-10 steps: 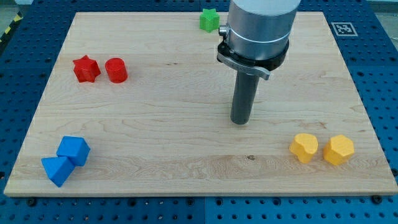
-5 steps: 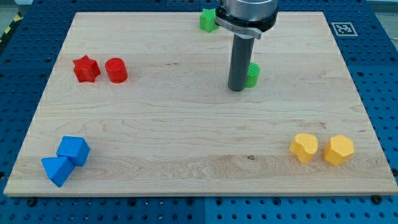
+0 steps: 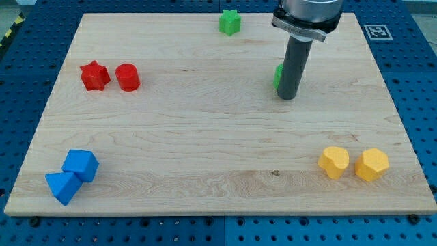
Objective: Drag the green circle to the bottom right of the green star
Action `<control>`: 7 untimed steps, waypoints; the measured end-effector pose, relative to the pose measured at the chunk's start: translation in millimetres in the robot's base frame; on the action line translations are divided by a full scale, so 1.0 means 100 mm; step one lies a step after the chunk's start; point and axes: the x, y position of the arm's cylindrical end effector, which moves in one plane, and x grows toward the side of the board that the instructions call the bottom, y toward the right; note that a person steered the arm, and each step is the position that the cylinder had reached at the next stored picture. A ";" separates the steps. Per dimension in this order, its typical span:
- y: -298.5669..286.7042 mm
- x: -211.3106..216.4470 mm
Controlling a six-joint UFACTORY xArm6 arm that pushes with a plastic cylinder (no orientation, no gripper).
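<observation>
1. My tip (image 3: 287,97), the lower end of the straight dark tool, rests on the pale wooden bench (image 3: 205,137). The tool is a plain rod with no jaws, so it holds nothing.
2. The small green circle block (image 3: 278,76) sits just beside the rod on the side toward the view's left and slightly toward the view's top. Only a thin green sliver shows, since the rod covers most of it, and I cannot tell whether they touch.
3. The green plastic star block (image 3: 230,22) lies farther from my tip, toward the view's top and left, close to the bench's top edge and well apart from the green circle block.
4. Toward the view's bottom right of my tip sit two yellow blocks, the near yellow block (image 3: 334,162) and the far yellow block (image 3: 372,165), just beside each other.
5. Far toward the view's left stand the red cylinder block (image 3: 128,77) and, just beyond it, the red star block (image 3: 94,75).
6. Farthest away, at the view's bottom left corner, the blue cube-like block (image 3: 81,165) touches the blue wedge-shaped block (image 3: 62,186).
</observation>
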 end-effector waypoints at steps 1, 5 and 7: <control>0.00 -0.10; 0.06 -0.96; 0.23 -1.20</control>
